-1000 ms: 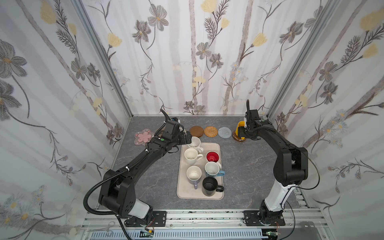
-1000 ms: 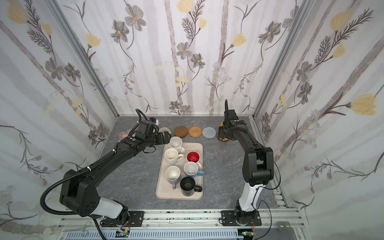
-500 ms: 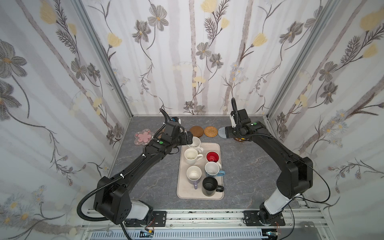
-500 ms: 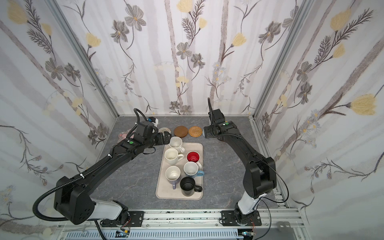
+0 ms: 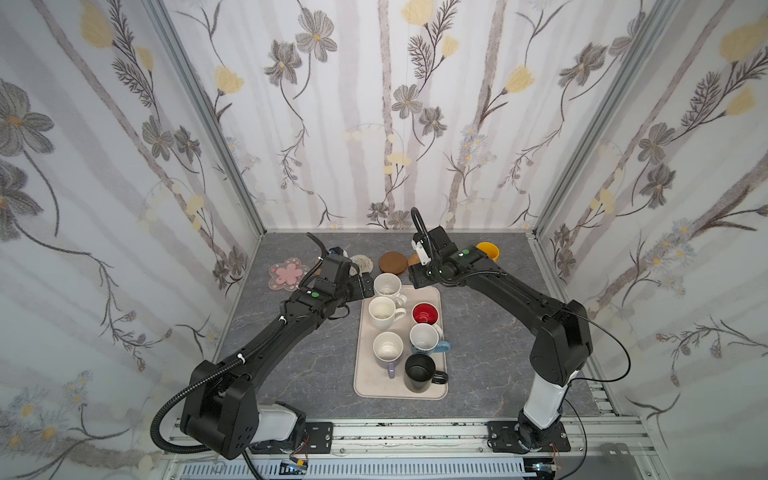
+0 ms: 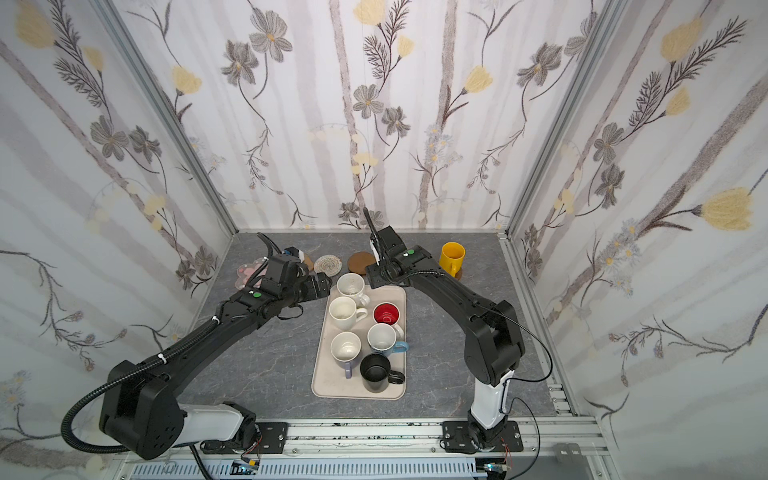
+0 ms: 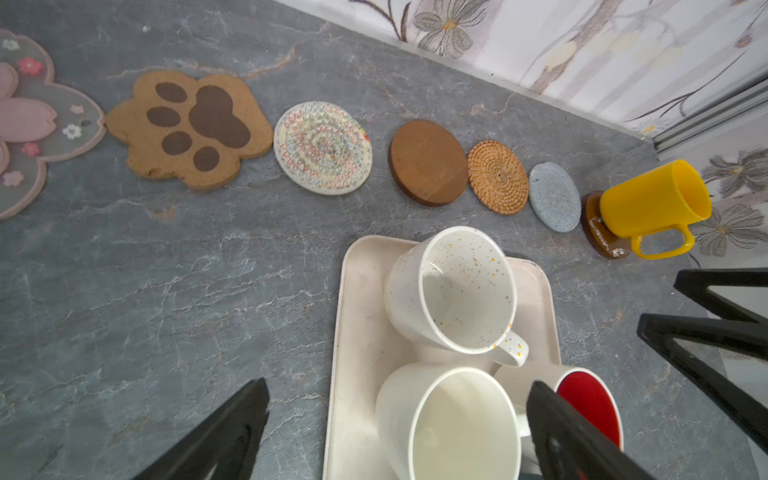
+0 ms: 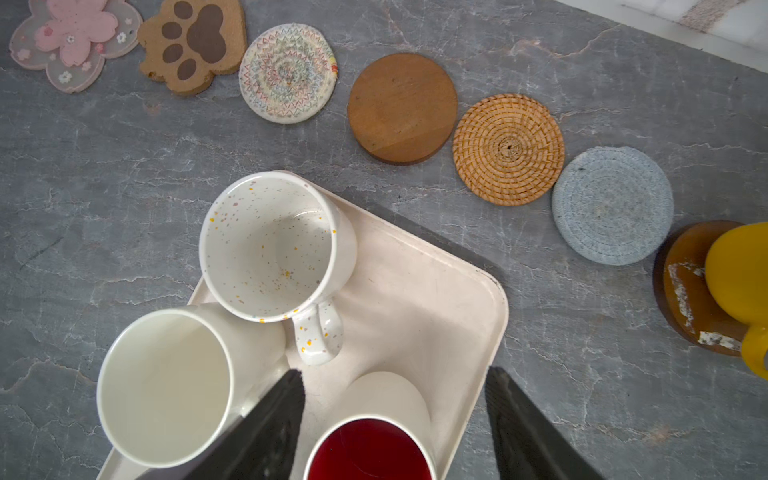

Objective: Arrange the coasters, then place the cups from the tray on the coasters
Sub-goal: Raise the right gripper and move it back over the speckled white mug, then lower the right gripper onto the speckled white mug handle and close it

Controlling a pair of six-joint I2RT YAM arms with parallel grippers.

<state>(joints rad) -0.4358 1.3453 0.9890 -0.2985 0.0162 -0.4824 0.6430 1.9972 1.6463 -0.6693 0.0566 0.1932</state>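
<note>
Seven coasters line the back: pink flower point(image 8: 75, 39), paw point(image 8: 193, 43), crocheted point(image 8: 287, 72), wooden point(image 8: 402, 108), rattan point(image 8: 508, 149), grey-blue point(image 8: 611, 205), amber point(image 8: 690, 291). The yellow mug point(image 6: 452, 257) stands on the amber one. The beige tray point(image 5: 360, 374) holds speckled point(image 5: 387, 286), cream point(image 5: 382, 312), red-inside point(image 5: 424, 313), light blue point(image 5: 424, 337), lavender point(image 5: 387, 348) and black point(image 5: 419, 372) mugs. My left gripper point(image 7: 398, 386) is open, its fingers either side of the cream mug. My right gripper point(image 8: 394, 372) is open above the red-inside mug point(image 8: 370, 451).
The two grippers come close over the tray's far end; the right gripper's fingers point(image 7: 706, 332) show in the left wrist view. Walls close in the back and sides. Bare grey tabletop point(image 5: 299, 365) lies left and right of the tray.
My right gripper has swung left, away from the yellow mug, to above the tray's far right corner. The yellow mug stays on the amber coaster. The left gripper has barely shifted.
</note>
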